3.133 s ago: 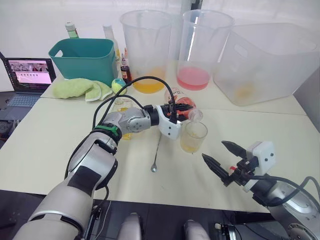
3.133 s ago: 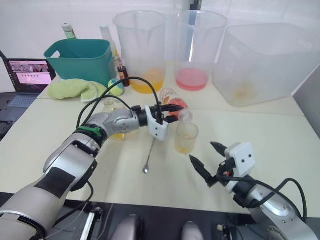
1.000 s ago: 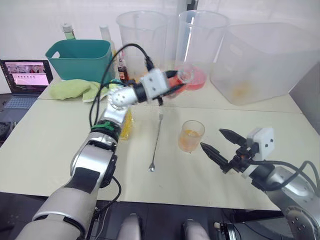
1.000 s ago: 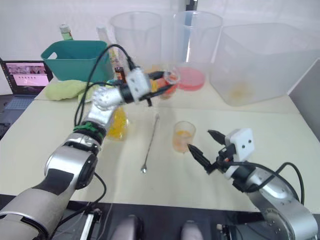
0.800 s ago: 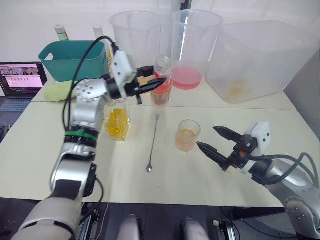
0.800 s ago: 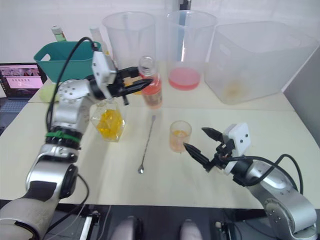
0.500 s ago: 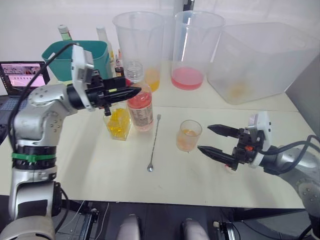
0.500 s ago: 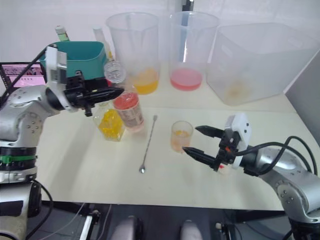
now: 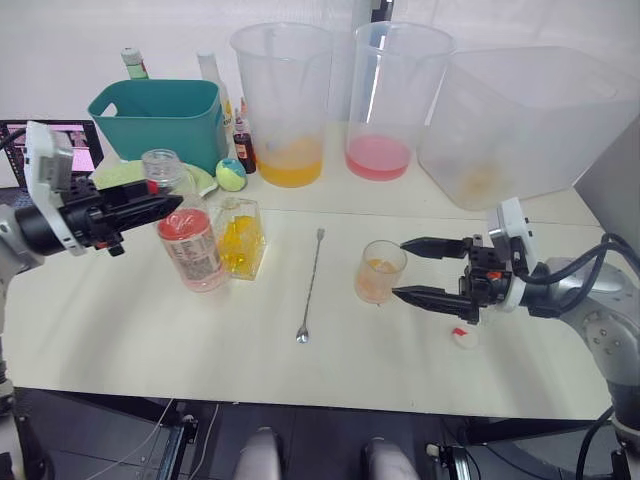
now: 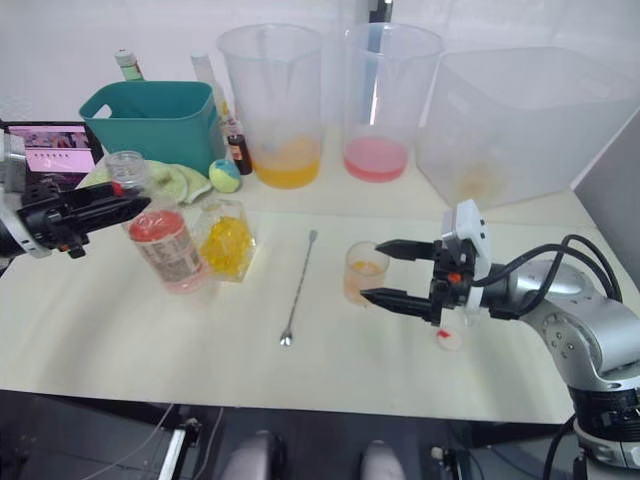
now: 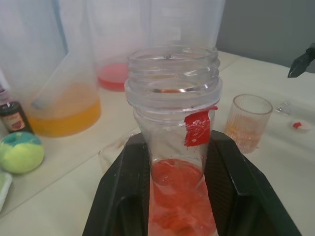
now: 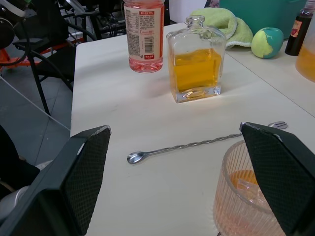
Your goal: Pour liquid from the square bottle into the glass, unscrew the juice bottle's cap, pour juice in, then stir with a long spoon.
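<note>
From the head camera, the left gripper [image 9: 160, 205] is clamped on the neck of the juice bottle [image 9: 188, 243], which is held uncapped above the table [image 9: 120, 320] just left of the square bottle [image 9: 240, 236] with its yellow liquid. The long spoon [image 9: 311, 285] lies flat between the square bottle and the glass [image 9: 379, 272], which holds some orange liquid. The right gripper [image 9: 412, 270] hovers just right of the glass with its 2 fingers spread wide and nothing between them; the cap [image 9: 464, 337] lies on the table below it. In the left wrist view, the 2 black fingers [image 11: 125, 196] press either side of the juice bottle below its open threaded mouth, with the glass and cap on the table beyond. In the right wrist view, the wide-apart fingers [image 12: 81, 172] frame the spoon, the square bottle and the juice bottle, with the glass close to one finger.
</note>
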Robot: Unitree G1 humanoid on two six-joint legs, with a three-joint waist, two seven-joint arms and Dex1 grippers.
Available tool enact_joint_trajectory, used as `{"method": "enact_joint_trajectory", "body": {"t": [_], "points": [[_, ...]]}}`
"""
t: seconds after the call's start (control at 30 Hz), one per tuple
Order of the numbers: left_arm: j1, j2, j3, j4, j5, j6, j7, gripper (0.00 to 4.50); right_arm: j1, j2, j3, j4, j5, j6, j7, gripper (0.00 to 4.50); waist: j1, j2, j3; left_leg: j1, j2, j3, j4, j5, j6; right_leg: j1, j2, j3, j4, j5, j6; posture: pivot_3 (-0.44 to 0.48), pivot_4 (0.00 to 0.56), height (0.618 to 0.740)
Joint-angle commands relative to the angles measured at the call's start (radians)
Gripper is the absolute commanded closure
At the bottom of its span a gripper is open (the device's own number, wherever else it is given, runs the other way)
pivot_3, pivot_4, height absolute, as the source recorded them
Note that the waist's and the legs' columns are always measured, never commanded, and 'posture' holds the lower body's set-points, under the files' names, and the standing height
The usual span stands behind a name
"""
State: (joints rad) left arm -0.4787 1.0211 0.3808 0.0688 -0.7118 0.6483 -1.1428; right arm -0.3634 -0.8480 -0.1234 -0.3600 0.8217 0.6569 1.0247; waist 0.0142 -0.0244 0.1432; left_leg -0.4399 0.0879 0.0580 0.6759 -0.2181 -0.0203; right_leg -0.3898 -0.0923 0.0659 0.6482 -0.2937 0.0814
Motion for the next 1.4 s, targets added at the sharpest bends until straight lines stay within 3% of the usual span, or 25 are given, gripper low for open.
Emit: {"method": "enact_joint_trajectory", "body": {"t": [0.03,0.17,0.47,0.63,0.87,1.17,1.4], "points": [[-0.017,0.033,0.041,0.072,0.037,-0.079,-0.028,3.27,-0.004,0.005,-0.004,-0.015,-0.022,-0.029,0.012,0.05,0.000,0.000,0.000,0.000,0.000,0.000,0.000,0.000,0.000,0.000,0.000,0.000,0.000,0.000,0.000,0.000,0.150,0.730],[-0.095,0.011,-0.001,0.218,0.142,-0.220,0.013,3.27,0.022,0.011,-0.010,-0.027,-0.043,-0.038,0.011,0.05,0.002,-0.002,0.001,0.000,0.000,0.000,0.000,0.000,0.000,0.000,0.000,0.000,0.000,0.000,0.000,0.000,0.150,0.730],[-0.251,-0.161,-0.058,0.427,0.279,-0.429,0.165,3.27,0.075,0.022,-0.036,-0.068,-0.053,-0.031,-0.024,0.05,0.014,-0.004,0.001,0.000,0.000,0.000,0.000,0.000,0.000,0.000,0.000,0.000,0.000,0.000,0.000,0.000,0.150,0.730],[-0.263,-0.216,-0.068,0.496,0.300,-0.469,0.180,3.27,0.086,0.024,-0.052,-0.086,-0.034,-0.015,-0.048,0.05,0.009,-0.005,0.001,0.000,0.000,0.000,0.000,0.000,0.000,0.000,0.000,0.000,0.000,0.000,0.000,0.000,0.150,0.730],[-0.228,-0.242,-0.073,0.465,0.313,-0.452,0.212,3.27,0.110,0.013,-0.093,-0.091,-0.024,-0.008,-0.057,0.05,0.011,-0.005,0.001,0.000,0.000,0.000,0.000,0.000,0.000,0.000,0.000,0.000,0.000,0.000,0.000,0.000,0.150,0.730],[-0.193,-0.193,-0.006,0.382,0.235,-0.349,0.177,0.05,0.150,0.015,-0.183,-0.097,0.022,0.013,-0.098,0.00,0.007,-0.005,0.001,0.000,0.000,0.000,0.000,0.000,0.000,0.000,0.000,0.000,0.000,0.000,0.000,0.000,0.150,0.730],[-0.031,-0.090,0.122,0.317,0.152,-0.269,0.100,0.02,0.275,0.007,-0.361,-0.110,0.074,0.045,-0.158,0.00,-0.002,-0.004,0.001,0.000,0.000,0.000,-0.001,0.000,0.000,0.000,0.000,0.000,0.000,0.000,0.000,0.000,0.150,0.730]]}}
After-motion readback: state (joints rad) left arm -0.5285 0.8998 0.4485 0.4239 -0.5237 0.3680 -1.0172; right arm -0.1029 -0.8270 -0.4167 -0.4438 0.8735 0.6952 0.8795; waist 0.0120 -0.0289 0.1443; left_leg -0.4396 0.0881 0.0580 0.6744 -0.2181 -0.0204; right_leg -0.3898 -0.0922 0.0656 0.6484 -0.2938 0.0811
